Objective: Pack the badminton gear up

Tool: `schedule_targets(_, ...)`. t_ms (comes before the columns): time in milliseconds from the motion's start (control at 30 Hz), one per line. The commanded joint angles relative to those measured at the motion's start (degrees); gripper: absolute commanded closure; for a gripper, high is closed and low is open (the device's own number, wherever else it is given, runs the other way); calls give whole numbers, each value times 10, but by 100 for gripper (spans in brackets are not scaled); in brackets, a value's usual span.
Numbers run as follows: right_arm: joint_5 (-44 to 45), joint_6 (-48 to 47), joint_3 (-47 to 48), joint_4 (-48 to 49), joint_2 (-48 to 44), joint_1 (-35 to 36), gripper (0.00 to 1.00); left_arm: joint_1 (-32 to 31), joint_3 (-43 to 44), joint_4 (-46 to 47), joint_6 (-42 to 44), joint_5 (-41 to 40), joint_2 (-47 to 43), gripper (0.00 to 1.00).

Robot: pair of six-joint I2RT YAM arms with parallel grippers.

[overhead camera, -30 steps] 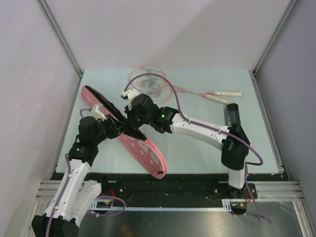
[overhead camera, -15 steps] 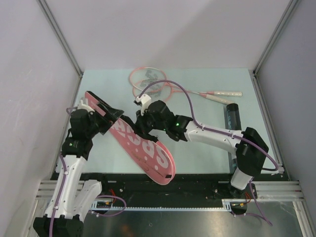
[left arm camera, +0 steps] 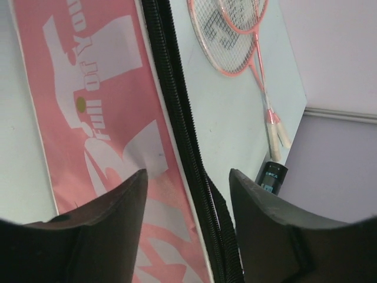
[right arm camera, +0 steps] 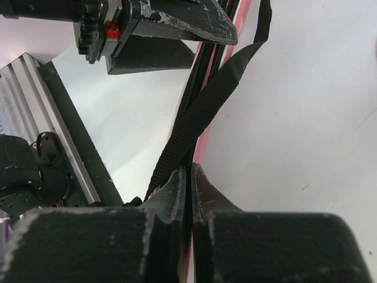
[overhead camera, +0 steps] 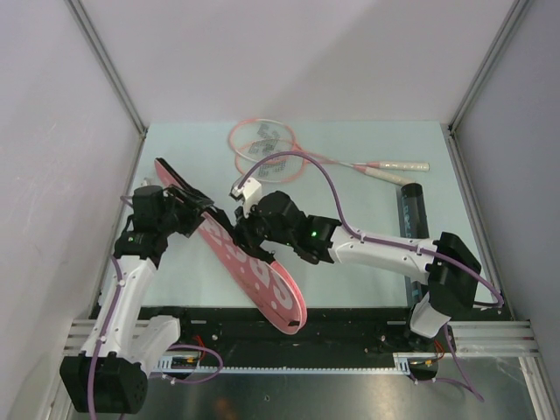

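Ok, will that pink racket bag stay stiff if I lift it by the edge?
Probably floppy: the pink bag looks like thin flat fabric, and its black strap hangs limp. Likely light, seemingly empty since both rackets lie outside. The unheld end may sag.

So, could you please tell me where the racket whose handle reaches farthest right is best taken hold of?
Probably by its white handle, coming straight down with the jaws closing across it. It lies flat on the table, its end apart from the other racket's handle, while the heads overlap.
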Motion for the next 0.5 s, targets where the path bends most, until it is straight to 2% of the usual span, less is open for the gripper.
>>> schedule_targets(0, 32, -25, -2, 49, -31, 10, 100, 5, -12, -16, -26, -34, -39, 36)
schedule_targets(67, 33, -25, -2, 50, -32, 11, 100, 4, -15, -23, -27, -36, -45, 32)
schedule_targets(133, 36, -26, -2, 52, -32, 11, 100, 4, -20, -26, -32, -35, -53, 40)
schedule_targets(267, 41, -26, -1, 51, -29, 14, 100, 4, -32, -33, -42, -39, -68, 43)
schedule_targets(467, 44, -27, -2, 53, -27, 15, 100, 4, -40, -35, -43, -34, -77, 51)
